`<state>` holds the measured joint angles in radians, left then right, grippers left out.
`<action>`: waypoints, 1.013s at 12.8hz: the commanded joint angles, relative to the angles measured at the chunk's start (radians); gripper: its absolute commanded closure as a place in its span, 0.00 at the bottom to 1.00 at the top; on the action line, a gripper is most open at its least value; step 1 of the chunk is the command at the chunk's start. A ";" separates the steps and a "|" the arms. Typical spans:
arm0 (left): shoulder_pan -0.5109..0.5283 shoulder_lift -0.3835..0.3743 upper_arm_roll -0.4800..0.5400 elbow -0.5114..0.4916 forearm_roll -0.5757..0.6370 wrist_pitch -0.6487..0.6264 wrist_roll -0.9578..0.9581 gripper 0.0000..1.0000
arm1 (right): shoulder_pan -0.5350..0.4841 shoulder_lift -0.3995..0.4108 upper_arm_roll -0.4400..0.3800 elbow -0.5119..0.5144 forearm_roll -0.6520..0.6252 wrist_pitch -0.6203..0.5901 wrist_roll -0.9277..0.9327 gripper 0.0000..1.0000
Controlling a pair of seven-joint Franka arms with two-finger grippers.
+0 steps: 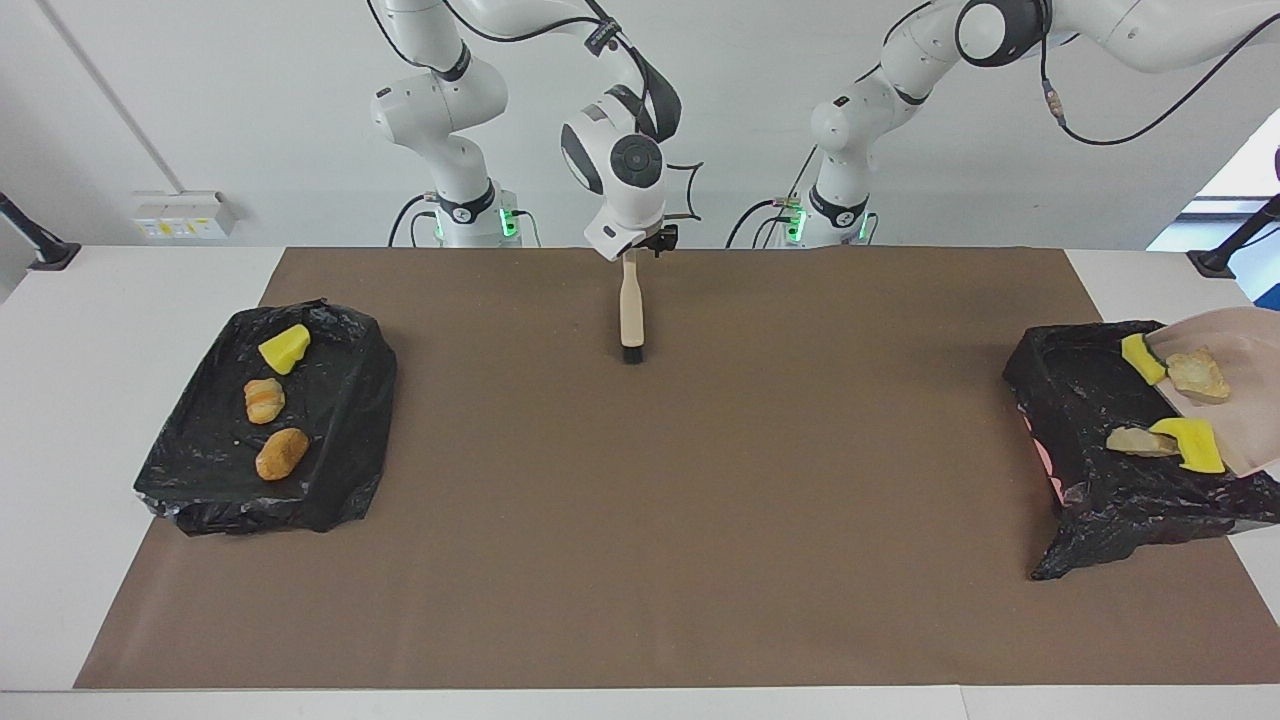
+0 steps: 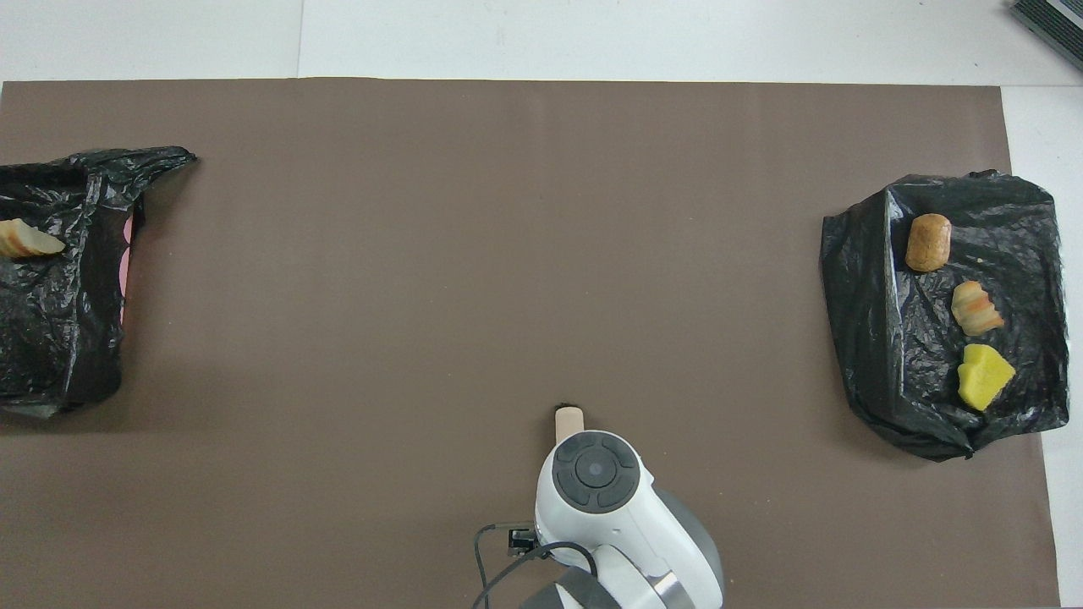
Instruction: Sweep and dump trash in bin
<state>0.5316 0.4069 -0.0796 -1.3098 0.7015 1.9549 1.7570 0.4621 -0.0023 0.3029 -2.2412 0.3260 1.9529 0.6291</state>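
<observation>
Facing view: right hand [image 1: 632,252] holds brush [image 1: 632,318] vertical, bristles down.

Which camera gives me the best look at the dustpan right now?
The facing view: the dustpan is tilted over the black-lined bin at the left arm's end, with trash sliding off it. The overhead view cuts it off at its edge.

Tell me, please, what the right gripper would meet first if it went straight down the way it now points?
The right gripper, holding the brush upright, points straight down at the brown mat. The bristles would probably press into bare mat first; no trash lies beneath.
</observation>
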 commanded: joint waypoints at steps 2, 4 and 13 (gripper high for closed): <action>-0.007 0.006 0.000 0.009 0.185 0.035 0.021 1.00 | -0.140 0.012 -0.001 0.116 -0.128 -0.022 -0.051 0.00; -0.010 -0.011 0.000 0.011 0.190 0.027 0.021 1.00 | -0.225 0.012 -0.001 0.170 -0.200 -0.034 -0.080 0.00; -0.225 -0.105 -0.006 0.004 -0.124 -0.209 -0.097 1.00 | -0.431 0.005 -0.004 0.374 -0.355 -0.071 -0.248 0.00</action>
<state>0.3432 0.3259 -0.0998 -1.2974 0.6513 1.7831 1.7179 0.0811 -0.0028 0.2891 -1.9397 -0.0044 1.9254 0.4351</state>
